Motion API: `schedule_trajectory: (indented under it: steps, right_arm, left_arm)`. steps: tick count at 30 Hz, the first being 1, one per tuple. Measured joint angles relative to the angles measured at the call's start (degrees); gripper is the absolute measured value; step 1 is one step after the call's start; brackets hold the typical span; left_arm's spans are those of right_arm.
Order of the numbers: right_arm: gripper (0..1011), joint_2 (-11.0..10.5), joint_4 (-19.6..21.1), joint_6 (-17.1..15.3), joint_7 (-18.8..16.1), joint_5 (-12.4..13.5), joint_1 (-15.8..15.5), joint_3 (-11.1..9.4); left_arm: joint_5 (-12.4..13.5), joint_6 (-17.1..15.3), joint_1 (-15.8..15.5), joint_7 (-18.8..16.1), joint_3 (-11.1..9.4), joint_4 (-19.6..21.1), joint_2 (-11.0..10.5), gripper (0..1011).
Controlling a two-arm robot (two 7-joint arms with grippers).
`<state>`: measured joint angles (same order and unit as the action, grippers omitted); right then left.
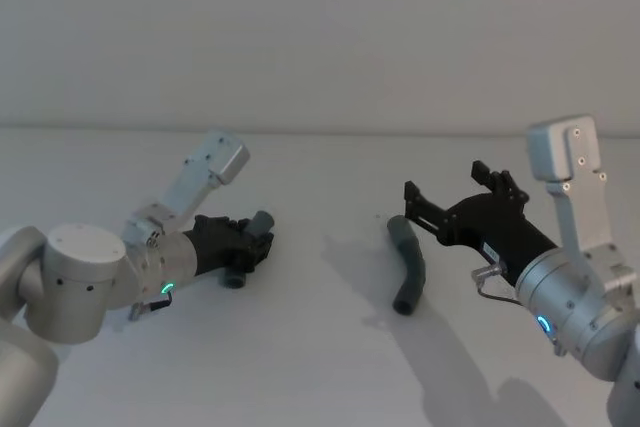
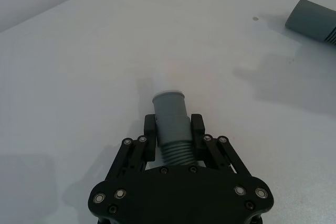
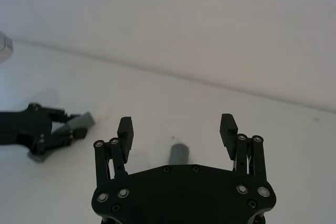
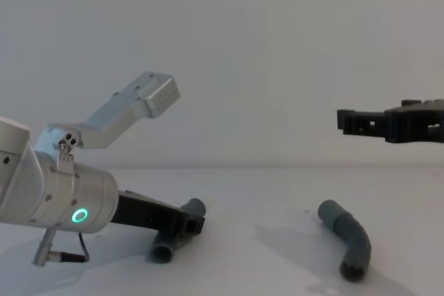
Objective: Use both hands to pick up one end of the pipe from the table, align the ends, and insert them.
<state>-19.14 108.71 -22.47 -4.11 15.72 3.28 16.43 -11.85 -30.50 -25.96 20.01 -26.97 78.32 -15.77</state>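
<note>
While the left gripper (image 2: 173,123) has jaws pinched on one ribbed hose piece (image 2: 169,109) low at the counter (image 1: 300,367), the right gripper (image 3: 177,126) hangs w/ jaws spread, the other bent hose piece (image 1: 408,265) lying free below & ahead of them. Risk: an off-centre grab on its curve may roll it, skewing the mating.

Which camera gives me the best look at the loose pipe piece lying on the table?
Head view: the loose pipe piece shows whole, bend and both ends, near the open right end effector. Chest view shows it side-on; each wrist view catches just one end.
</note>
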Motion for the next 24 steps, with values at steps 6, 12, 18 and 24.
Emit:
schedule_trajectory:
  steps: [6,12,18,24]
  right_arm:
    - [1000,-0.7,1.4,-7.0,-0.5,-0.1,1.0,1.0]
    - [1000,-0.9,2.0,-12.3,-0.5,-0.7,1.7,2.1]
    - [1000,-0.3,1.9,-15.6,0.4,-1.3,2.1,2.8]
    - [1000,1.6,0.6,-18.3,2.4,-2.1,2.6,3.1]
  left_arm:
    - [0.0,0.0,0.0,0.0,0.0,0.0,0.0,375]
    - [0.0,0.0,0.0,0.0,0.0,0.0,0.0,375]
    - [0.0,0.0,0.0,0.0,0.0,0.0,0.0,375]
    - [0.0,0.0,0.0,0.0,0.0,0.0,0.0,372]
